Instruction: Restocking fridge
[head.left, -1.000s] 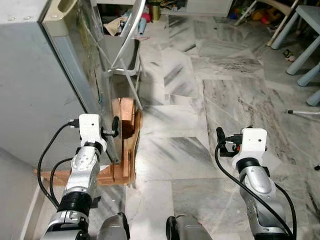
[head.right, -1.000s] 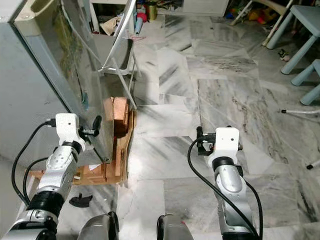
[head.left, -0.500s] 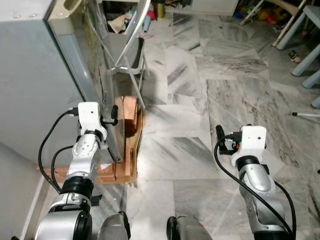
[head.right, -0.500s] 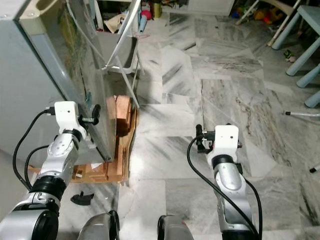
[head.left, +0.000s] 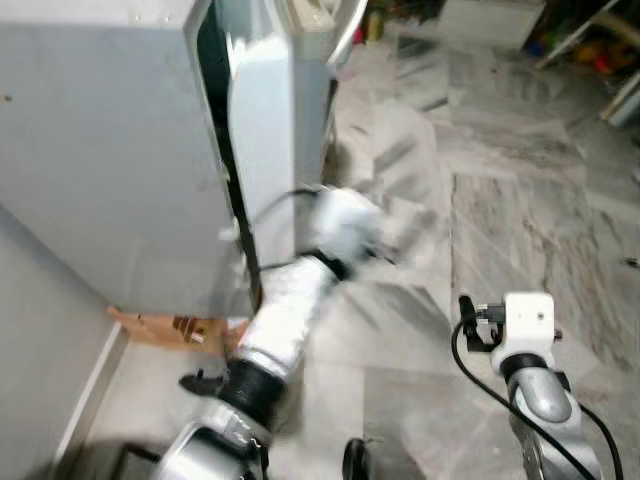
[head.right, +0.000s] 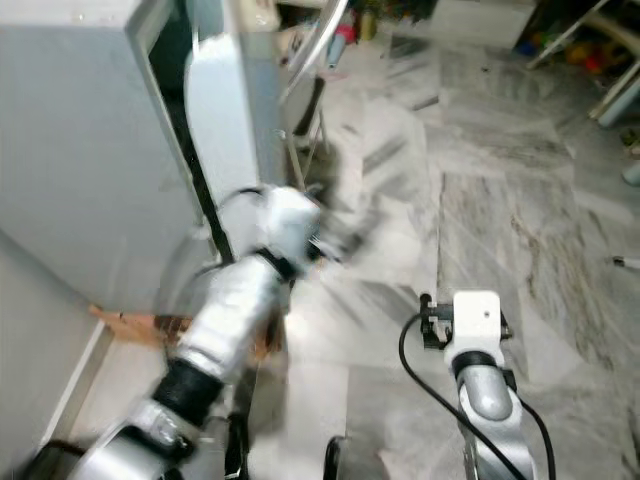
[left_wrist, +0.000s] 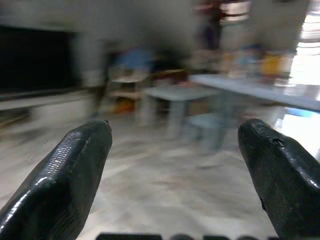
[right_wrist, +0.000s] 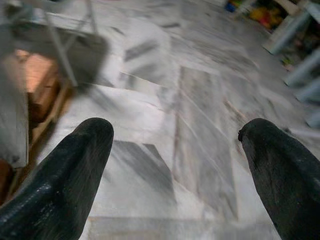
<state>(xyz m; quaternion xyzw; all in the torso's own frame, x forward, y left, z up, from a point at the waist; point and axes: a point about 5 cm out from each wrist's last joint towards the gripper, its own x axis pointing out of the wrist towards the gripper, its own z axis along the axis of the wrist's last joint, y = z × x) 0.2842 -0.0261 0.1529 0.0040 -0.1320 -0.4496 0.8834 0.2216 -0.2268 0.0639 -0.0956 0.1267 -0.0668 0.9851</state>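
The fridge (head.left: 110, 150) body blocks the whole left side. Its door (head.left: 262, 130) stands slightly ajar, leaving a narrow dark gap (head.left: 215, 110) at the edge. The left arm (head.left: 290, 310), blurred, lies across the floor in front of the door. A metal frame (head.right: 320, 60) stands just beyond the door. Wooden blocks (right_wrist: 42, 85) sit at the fridge base. The marble floor (head.left: 500, 200) to the right lies open around the right end effector (right_wrist: 175, 165), whose fingers stand wide apart.
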